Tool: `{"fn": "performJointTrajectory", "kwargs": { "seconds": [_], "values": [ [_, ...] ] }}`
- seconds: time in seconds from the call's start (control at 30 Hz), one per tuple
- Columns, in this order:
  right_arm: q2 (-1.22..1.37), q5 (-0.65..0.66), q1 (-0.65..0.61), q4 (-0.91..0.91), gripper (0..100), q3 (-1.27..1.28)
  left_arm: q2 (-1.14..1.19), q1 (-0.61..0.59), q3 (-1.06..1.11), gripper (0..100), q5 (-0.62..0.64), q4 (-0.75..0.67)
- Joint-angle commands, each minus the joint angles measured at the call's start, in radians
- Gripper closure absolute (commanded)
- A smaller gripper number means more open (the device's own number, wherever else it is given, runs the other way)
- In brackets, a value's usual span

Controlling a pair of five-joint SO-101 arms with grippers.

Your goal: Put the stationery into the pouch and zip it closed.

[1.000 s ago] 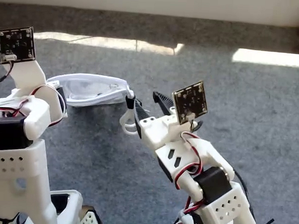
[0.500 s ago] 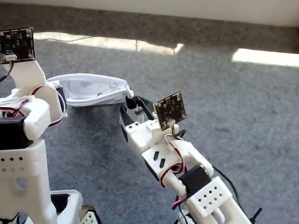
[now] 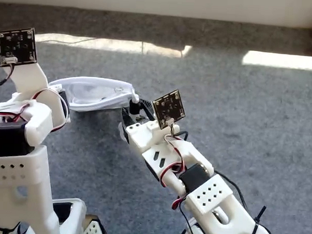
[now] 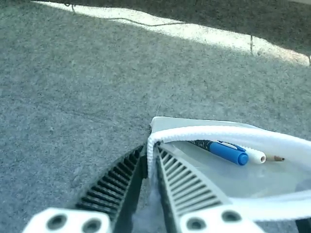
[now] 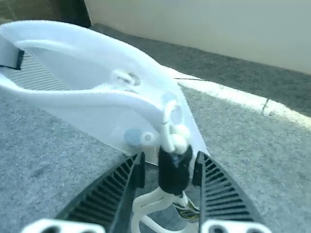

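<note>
Two grippers: one on each end of the white pouch (image 3: 95, 96), so I can run the zip against an anchor
Pouch: lies on the grey carpet (image 3: 239, 110), toward its left edge in the high view; mouth gaping, not yet zipped
Left gripper (image 4: 151, 153): clenched on the pouch's end seam; I read this as the hold that keeps the fabric taut
Right gripper (image 5: 168, 156): open around the black zipper pull (image 5: 174, 170) at the opposite end
Stationery: blue pen (image 4: 227, 151) and pencil (image 4: 276, 158) lie inside the pouch
Next, as I judge: close on the pull and draw it along the teeth towards the left gripper; the pull slipping free is the risk
</note>
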Motion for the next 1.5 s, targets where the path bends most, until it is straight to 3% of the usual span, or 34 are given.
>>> {"fn": "performJointTrajectory", "kwargs": {
  "seconds": [0.0,0.5,0.67,1.23,1.33,1.47],
  "values": [
    [-0.002,-0.002,0.059,-0.038,84.0,-0.016,0.010,-0.019,0.016,99,-0.003,-0.008],
    [0.005,0.000,0.059,-0.038,84.0,-0.018,0.010,-0.019,0.016,99,-0.005,-0.008],
    [0.007,0.133,0.058,-0.038,84.0,-0.018,0.010,-0.019,0.016,99,-0.005,-0.008],
    [-0.001,0.147,0.002,-0.039,84.2,-0.010,0.010,-0.019,0.016,99,-0.008,-0.006],
    [-0.002,0.150,0.004,-0.039,90.2,-0.010,0.010,-0.019,0.016,99,-0.008,-0.006],
    [-0.002,0.292,0.001,-0.041,98.8,-0.013,0.010,-0.019,0.016,99,-0.008,-0.006]
  ]
}}
